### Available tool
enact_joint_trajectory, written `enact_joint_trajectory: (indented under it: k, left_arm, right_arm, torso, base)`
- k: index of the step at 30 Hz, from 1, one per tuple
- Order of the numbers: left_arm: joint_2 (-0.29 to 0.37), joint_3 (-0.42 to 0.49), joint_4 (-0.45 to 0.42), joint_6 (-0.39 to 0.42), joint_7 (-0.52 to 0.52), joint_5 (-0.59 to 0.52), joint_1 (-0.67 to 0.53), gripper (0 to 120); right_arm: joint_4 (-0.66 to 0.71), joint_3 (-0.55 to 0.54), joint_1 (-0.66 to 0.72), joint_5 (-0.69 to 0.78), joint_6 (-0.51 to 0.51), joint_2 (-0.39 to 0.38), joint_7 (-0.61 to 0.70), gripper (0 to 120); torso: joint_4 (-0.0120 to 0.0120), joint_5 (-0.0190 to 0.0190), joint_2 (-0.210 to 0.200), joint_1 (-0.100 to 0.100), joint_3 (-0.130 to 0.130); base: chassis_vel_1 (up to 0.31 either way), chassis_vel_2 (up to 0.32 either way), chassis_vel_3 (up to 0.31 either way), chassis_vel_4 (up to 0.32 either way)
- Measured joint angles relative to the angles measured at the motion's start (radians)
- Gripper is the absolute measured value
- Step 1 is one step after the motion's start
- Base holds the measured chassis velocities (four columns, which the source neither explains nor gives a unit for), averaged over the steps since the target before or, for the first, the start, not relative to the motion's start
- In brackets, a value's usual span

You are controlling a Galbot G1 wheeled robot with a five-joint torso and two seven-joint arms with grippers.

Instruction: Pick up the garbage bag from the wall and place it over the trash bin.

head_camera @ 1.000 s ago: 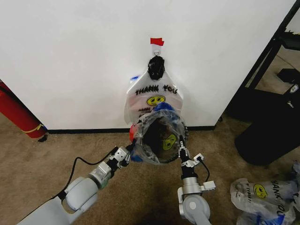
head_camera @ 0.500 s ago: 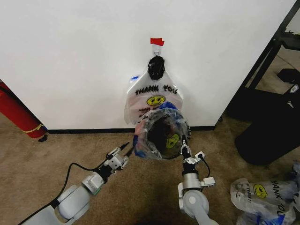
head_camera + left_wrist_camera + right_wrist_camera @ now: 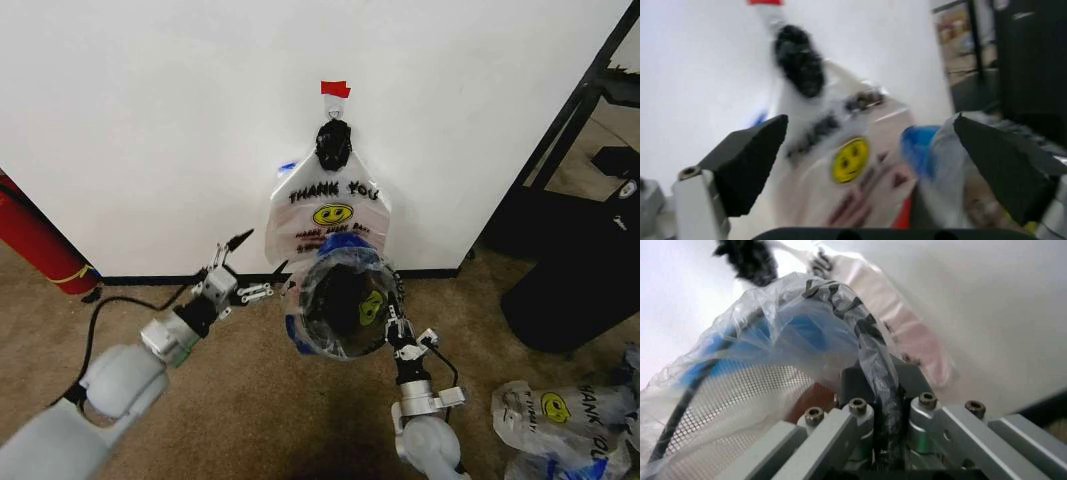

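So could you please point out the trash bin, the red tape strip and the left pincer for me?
trash bin point(image 3: 345, 340), head view, on the dark inside of the bag-lined bin.
red tape strip point(image 3: 335, 89), head view, middle of the strip on the wall.
left pincer point(image 3: 250, 266), head view, midway between its spread fingertips.

Head looks down; right gripper closed on garbage bag point(image 3: 345, 310).

I see the bin point(image 3: 345, 310) on the floor against the wall point(image 3: 150, 120), a bag point(image 3: 372, 268) draped over its rim. Directly above hang more bags point(image 3: 328, 208). My left gripper point(image 3: 247, 266) sits left of the bin, my right gripper point(image 3: 392, 318) at its right rim.
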Motion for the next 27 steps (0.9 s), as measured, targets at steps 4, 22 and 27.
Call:
enact_joint_trajectory:
  k: [4,22,27]
  left_arm:
    - [0.031,0.032,0.012,0.049,0.086,-0.073,-0.072,100]
    - [0.045,0.076,0.057,0.364,0.065,-0.191,-0.158,95]
    - [0.053,0.069,0.087,0.383,0.107,-0.145,-0.161,97]
  right_arm:
    - [-0.011,0.009,0.004,-0.060,0.026,-0.014,-0.040,1]
    - [0.002,0.001,0.005,-0.312,0.126,0.002,-0.114,1]
    - [0.004,0.001,0.005,-0.335,0.131,0.005,-0.115,1]
  torso:
    - [-0.0001,0.0001,0.000,0.000,0.000]
    - [0.0002,-0.0001,0.000,0.000,0.000]
    - [0.0002,0.0000,0.000,0.000,0.000]
  base:
    - [0.000,0.000,0.000,0.000]
    - [0.000,0.000,0.000,0.000]
    - [0.000,0.000,0.000,0.000]
